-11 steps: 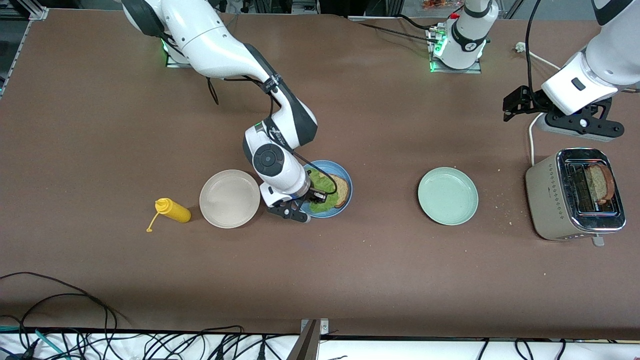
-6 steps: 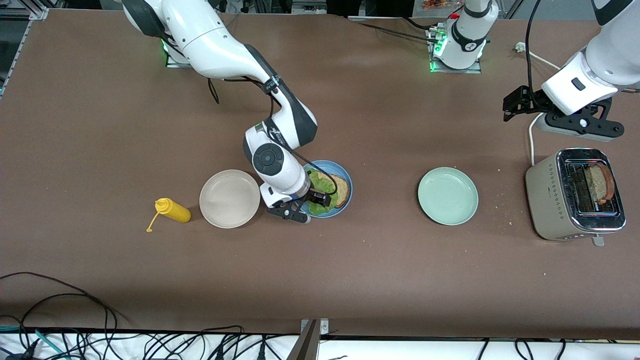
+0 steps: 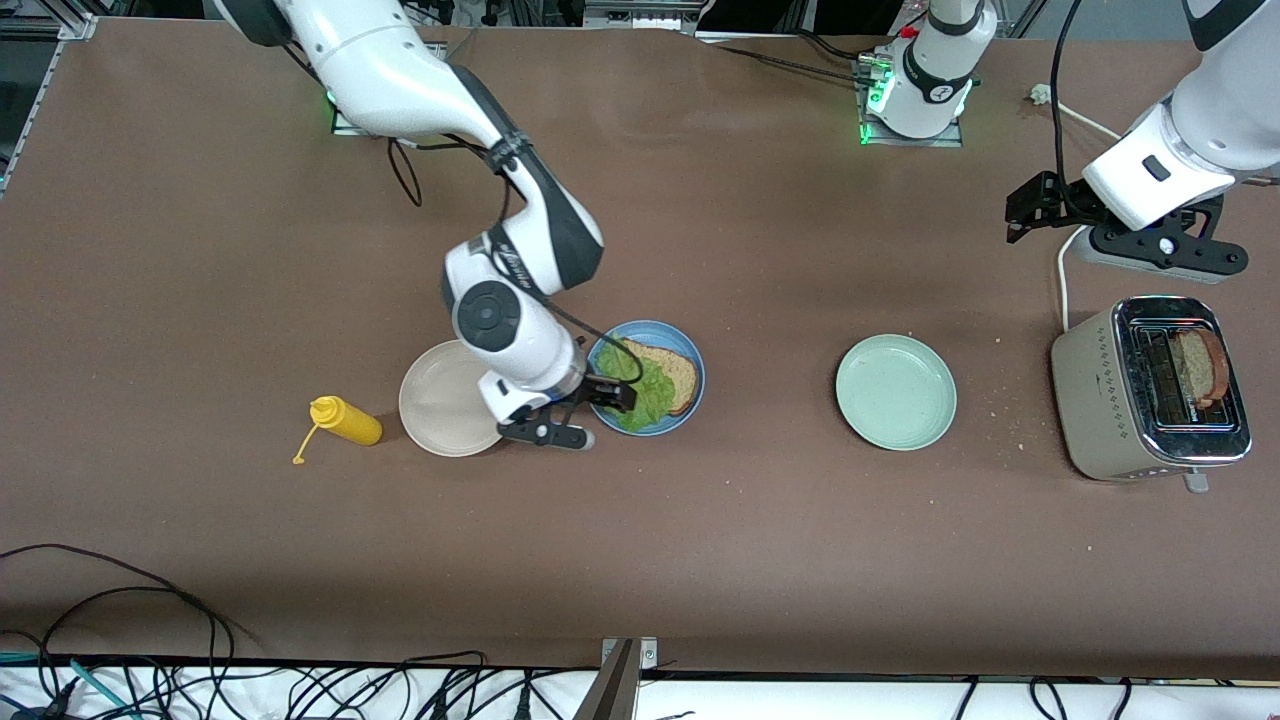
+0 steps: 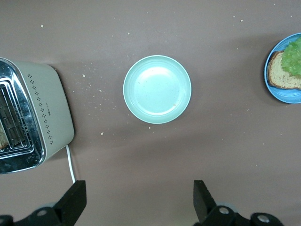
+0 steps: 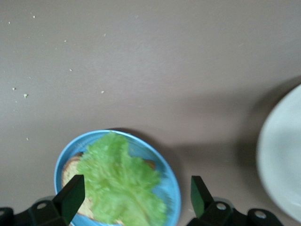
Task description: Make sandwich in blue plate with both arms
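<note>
Blue plate (image 3: 692, 362) sitting between cream plate (image 3: 440, 400) and pale green plate (image 3: 896, 392), carrying one bread slice (image 3: 672, 372) with ruffled lettuce leaf (image 3: 645, 392) lying on top. Three plates, one toaster (image 3: 1150, 390), one mustard bottle (image 3: 345, 421). Right gripper (image 3: 590, 410) hovering over blue plate's rim, fingers spread wide, empty. Left gripper (image 4: 138, 202) waiting, gaping wide, above table near toaster.

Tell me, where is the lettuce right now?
The lettuce lies on a bread slice in the blue plate, beside the cream plate, in the front view.
</note>
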You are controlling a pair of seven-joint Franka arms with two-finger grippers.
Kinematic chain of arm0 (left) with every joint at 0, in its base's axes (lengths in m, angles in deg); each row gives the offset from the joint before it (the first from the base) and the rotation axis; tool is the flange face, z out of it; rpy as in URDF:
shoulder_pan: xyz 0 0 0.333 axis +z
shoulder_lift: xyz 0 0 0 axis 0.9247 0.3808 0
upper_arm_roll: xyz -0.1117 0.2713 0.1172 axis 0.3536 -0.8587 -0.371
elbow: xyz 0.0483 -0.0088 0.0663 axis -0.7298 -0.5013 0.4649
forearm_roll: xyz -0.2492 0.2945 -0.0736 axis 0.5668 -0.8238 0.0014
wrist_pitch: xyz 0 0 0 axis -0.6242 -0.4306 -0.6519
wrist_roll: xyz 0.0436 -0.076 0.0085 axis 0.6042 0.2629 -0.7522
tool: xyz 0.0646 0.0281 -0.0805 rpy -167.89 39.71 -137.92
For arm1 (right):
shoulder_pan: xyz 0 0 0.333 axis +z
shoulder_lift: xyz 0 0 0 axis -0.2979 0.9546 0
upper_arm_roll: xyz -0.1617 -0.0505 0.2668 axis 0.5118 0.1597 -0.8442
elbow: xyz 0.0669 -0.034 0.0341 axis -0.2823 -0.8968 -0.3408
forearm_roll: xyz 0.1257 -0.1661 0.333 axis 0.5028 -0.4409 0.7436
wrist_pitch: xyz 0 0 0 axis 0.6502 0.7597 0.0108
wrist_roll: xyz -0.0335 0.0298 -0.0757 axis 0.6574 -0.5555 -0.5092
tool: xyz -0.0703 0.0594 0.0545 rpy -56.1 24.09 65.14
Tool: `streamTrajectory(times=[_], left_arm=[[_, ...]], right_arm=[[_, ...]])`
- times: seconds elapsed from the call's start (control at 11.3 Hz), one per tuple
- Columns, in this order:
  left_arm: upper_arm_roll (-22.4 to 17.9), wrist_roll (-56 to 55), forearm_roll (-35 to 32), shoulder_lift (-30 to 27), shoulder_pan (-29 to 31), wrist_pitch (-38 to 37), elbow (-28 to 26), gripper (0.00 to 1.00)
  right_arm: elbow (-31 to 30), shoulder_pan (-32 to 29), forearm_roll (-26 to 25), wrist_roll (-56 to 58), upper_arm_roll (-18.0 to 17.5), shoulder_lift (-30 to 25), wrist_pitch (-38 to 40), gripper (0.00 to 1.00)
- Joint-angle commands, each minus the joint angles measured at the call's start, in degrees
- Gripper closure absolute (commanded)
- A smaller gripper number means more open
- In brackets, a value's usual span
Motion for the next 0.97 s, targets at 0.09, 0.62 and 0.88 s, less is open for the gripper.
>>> streamTrajectory(times=[0.09,0.62,0.88], left_arm=[[0.0,0.5,1.0,0.3,0.3,-1.1,1.3,0.0],[0.0,0.5,1.0,0.3,0.4,-1.5,1.2,0.0],[0.1,0.4,1.0,0.3,0.2,-1.5,1.2,0.0]], right_arm=[[-9.5,-7.3,-0.7,16.5,-0.7,-11.2,6.7,0.0],[-17.5,-17.4,-2.5,33.7,-0.6,-19.8,13.7,0.0],[-17.5,-21.3,-7.6,35.5,-0.6,-23.1,18.9,0.0]])
